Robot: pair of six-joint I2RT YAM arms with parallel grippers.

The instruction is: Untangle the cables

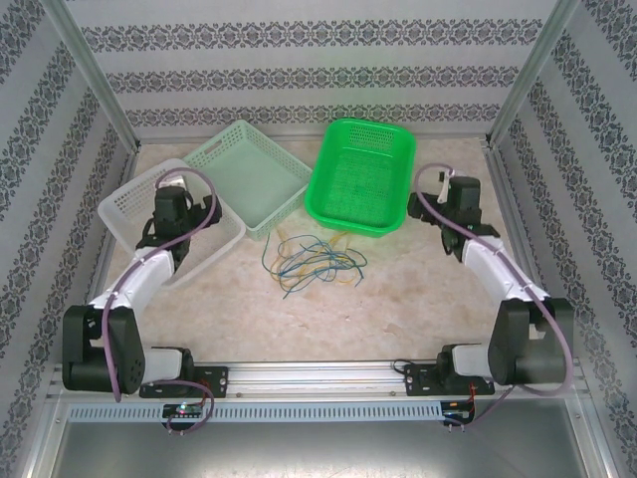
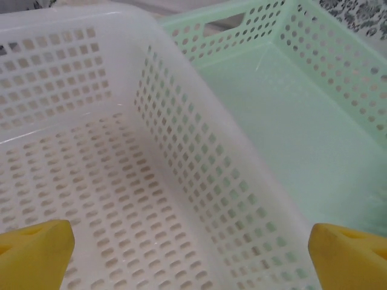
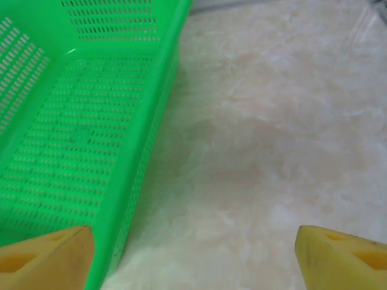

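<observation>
I count 1 white basket (image 1: pixel 124 204), 1 mint basket (image 1: pixel 254 184), 1 green basket (image 1: pixel 358 179), 1 tangle of cables (image 1: pixel 311 261).

Black-and-white arms (image 1: pixel 147 271), purple cables (image 1: pixel 202 176)

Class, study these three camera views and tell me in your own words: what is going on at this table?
Two robot arms face a tangle of thin yellow, blue and green cables lying on the table in front of three baskets. Neither arm touches the cables. The left gripper hangs open over the white basket, next to the pale green basket. The right gripper, fingers apart and empty, hangs over bare table beside the bright green basket. No untangling has begun.
</observation>
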